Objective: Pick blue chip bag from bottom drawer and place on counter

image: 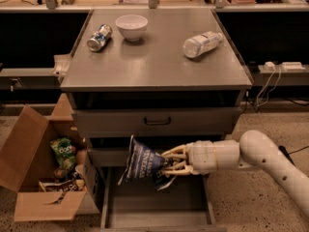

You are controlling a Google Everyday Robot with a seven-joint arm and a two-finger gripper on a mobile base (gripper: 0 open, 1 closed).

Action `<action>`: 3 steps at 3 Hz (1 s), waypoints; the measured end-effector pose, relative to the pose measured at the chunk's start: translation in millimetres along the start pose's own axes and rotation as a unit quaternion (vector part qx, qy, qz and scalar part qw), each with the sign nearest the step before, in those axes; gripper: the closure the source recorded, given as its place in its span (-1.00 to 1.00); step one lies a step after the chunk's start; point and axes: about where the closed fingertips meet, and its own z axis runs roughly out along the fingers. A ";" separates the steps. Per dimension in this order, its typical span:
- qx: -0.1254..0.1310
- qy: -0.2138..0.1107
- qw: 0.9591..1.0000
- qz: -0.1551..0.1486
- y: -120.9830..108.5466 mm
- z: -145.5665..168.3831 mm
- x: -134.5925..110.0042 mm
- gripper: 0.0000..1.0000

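navy-blue crumpled foil chip bag [141, 163]: gripped in pale multi-finger gripper [175, 164], fingers [174, 153] clenched, hung above shallow grey metal bottom drawer [154, 214]. needed lifting straight up past drawer fronts [157, 122] before crossing onto flat grey metal counter [154, 62].

The single white arm [270, 158] entered from the lower right, its rounded link sloping up and to the left into a cylindrical wrist [212, 156] that lay roughly horizontal. The gripper [167, 162] pointed left and was positioned above the open bottom drawer [145, 211], at lower centre of the view. Its pale fingers [175, 152] were clamped on the right edge of the blue chip bag [141, 164].
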 end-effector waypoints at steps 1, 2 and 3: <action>0.011 0.010 0.998 -0.065 -36.7 -15.8 -76.2 1.00; 0.010 0.009 0.998 -0.064 -36.0 -15.3 -74.9 1.00; 0.030 0.000 0.998 -0.058 -47.6 -20.6 -81.9 1.00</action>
